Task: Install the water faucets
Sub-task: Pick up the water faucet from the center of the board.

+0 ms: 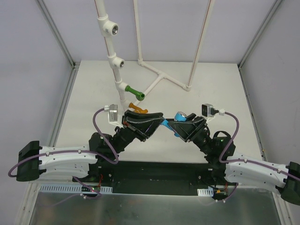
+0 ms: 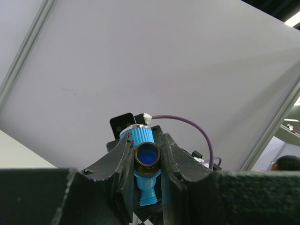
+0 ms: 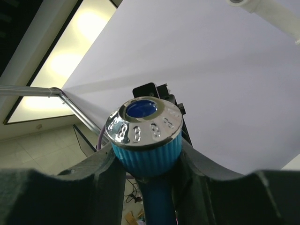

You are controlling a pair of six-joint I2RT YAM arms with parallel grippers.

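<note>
The light blue faucet [image 1: 180, 116] hangs above the table between both gripper tips. My right gripper [image 1: 170, 124] is shut on it below its ribbed knob, whose shiny metal cap [image 3: 143, 123] faces the right wrist camera. My left gripper [image 1: 160, 121] meets it from the left. In the left wrist view its fingers [image 2: 123, 154] close on either side of the faucet's brass threaded end [image 2: 147, 156], with the spout pointing down. The green faucet [image 1: 136, 93] sticks out of a white tee on the upright pipe. The orange faucet [image 1: 138, 110] sits just below it, partly hidden by my left gripper.
A white pipe [image 1: 108, 42] rises at the back left with two open tee fittings [image 1: 116, 61] above the green faucet. A white pipe frame [image 1: 161, 75] lies on the table behind the grippers. White walls enclose the table on three sides.
</note>
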